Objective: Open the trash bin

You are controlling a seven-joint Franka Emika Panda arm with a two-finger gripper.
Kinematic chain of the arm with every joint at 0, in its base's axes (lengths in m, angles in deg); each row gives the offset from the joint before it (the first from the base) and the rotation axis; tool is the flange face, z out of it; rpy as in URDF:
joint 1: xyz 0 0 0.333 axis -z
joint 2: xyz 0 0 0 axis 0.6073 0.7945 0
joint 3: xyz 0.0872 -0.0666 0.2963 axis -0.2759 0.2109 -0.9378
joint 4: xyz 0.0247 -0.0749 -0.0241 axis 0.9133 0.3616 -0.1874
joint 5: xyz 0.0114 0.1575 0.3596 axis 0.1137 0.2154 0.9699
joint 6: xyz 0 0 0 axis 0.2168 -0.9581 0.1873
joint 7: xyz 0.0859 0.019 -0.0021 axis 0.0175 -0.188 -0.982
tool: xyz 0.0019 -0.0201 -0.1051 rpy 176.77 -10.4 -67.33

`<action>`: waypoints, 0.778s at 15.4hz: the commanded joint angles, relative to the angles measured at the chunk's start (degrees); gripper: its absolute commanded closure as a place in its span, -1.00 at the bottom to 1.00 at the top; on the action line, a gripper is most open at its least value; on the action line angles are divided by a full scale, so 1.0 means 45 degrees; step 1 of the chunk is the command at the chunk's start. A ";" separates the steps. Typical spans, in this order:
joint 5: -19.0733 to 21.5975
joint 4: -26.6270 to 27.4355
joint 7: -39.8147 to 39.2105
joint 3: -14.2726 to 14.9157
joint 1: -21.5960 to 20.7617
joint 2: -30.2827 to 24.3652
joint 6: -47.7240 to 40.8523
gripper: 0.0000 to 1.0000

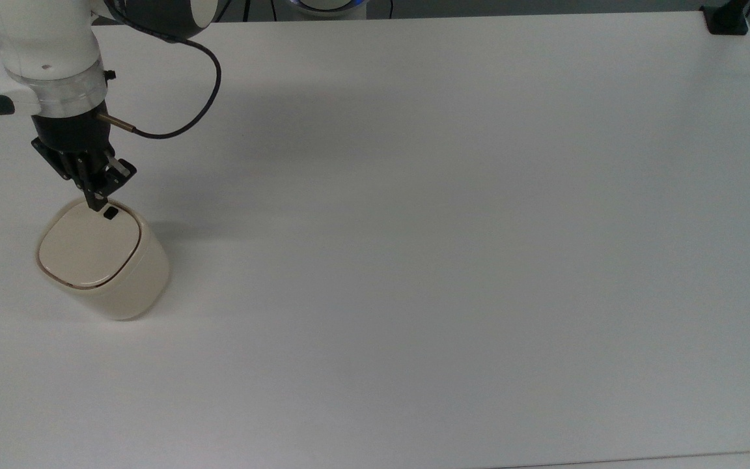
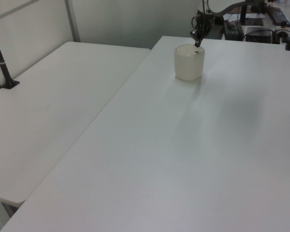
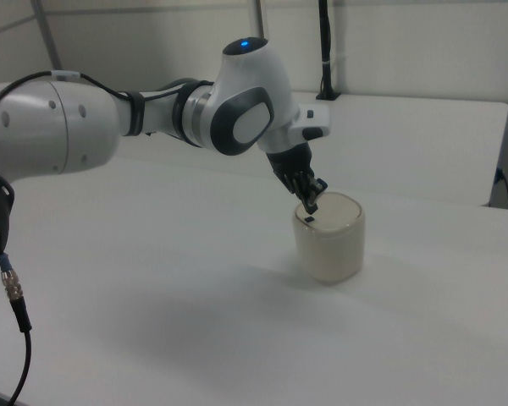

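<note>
One cream-beige rounded plastic trash bin (image 1: 105,264), lid down; your black two-finger gripper (image 1: 96,204), fingers pressed together, hovers beside its small black button (image 1: 111,213).

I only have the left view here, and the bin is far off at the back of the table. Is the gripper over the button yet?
Observer: In the right view the gripper hangs just above the small black button on the trash bin, with a sliver of gap.
Operator: Fingers open or shut?
Observer: Shut, in the top view they come to one narrow tip.
Operator: Is the lid up at all?
Observer: No, in the top view the lid lies flat, its dark rim seated all round.
</note>
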 commanded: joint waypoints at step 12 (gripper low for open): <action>0.0009 -0.0183 0.0083 -0.0245 -0.0414 -0.0940 -0.1244 1.00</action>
